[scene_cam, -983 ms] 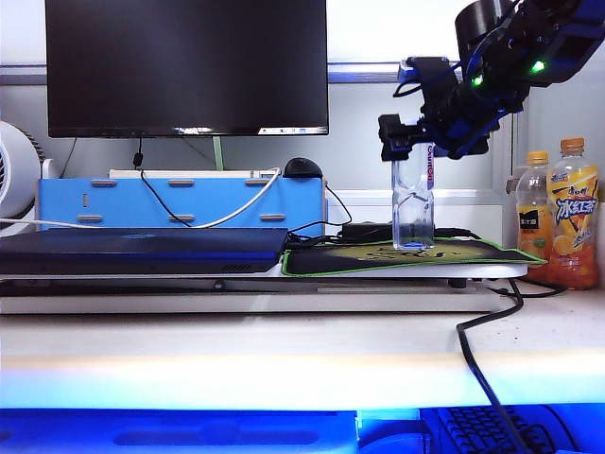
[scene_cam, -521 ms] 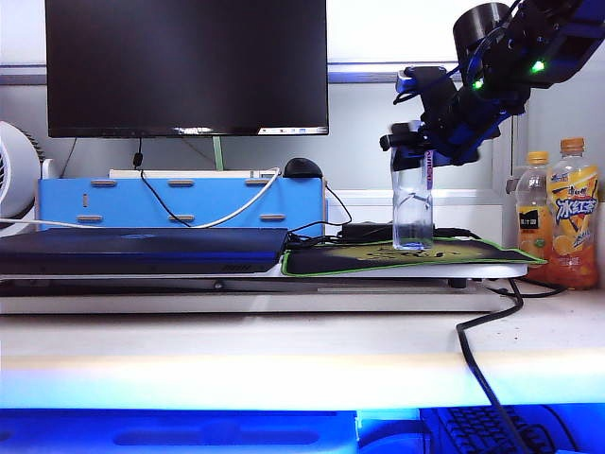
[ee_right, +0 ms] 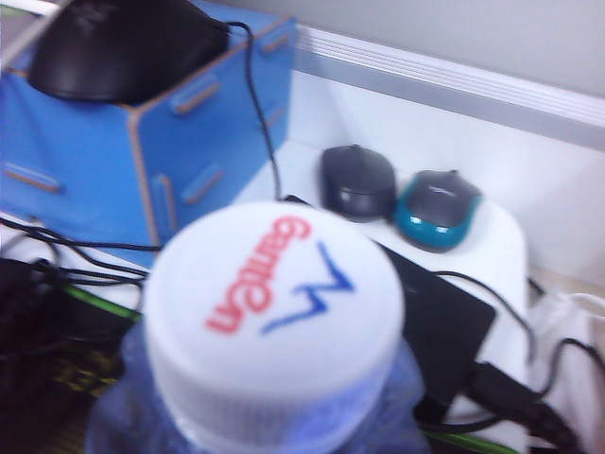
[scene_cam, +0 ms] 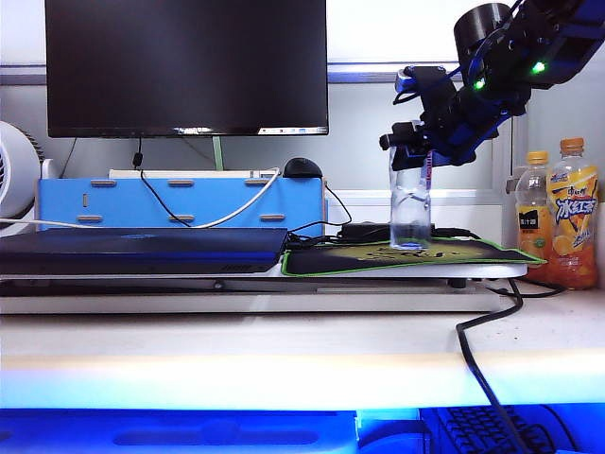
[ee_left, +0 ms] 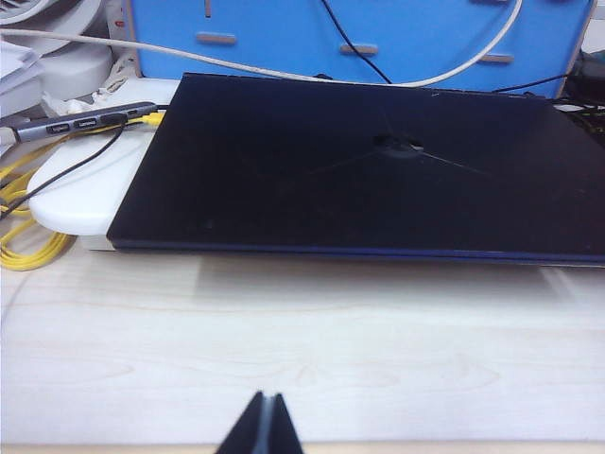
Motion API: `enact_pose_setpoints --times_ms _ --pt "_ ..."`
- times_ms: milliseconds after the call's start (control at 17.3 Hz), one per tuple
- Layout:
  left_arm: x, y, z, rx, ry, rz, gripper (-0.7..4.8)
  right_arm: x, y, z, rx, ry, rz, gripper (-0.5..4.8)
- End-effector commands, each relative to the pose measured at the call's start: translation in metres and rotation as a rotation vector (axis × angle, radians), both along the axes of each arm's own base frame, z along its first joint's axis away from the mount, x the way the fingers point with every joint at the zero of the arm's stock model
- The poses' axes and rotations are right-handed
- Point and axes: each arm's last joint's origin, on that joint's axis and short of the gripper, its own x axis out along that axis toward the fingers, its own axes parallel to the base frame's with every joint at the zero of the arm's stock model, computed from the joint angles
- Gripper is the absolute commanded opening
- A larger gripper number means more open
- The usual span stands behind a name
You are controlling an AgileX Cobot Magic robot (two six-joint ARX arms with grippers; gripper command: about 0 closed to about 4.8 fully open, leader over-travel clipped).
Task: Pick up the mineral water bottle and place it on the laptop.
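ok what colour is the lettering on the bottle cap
Red lettering with a blue zigzag mark on the white cap of the mineral water bottle; clearest in the right wrist view.

pale wooden desk (ee_left: 302,359), laptop (ee_left: 359,170) (closed) on it

Right arm (scene_cam: 515,52), above the juice bottles (scene_cam: 558,227): black housings on blue frame parts, two lit green indicator lamps, a black cylindrical joint cap, thin dark cables, and a black right gripper (scene_cam: 408,142); left gripper (ee_left: 263,427): two dark, pointed fingertips pressed together.
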Motion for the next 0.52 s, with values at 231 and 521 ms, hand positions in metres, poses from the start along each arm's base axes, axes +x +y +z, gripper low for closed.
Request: enact_pose_setpoints --times_ms 231,521 --pt "0.000 0.000 0.001 0.000 -0.011 -0.003 -0.02 -0.009 0.004 0.050 0.121 -0.166 0.158 1.97" --pt "0.000 0.000 0.001 0.000 -0.011 -0.003 -0.02 -0.017 0.021 0.095 0.186 -0.211 0.333 1.98"
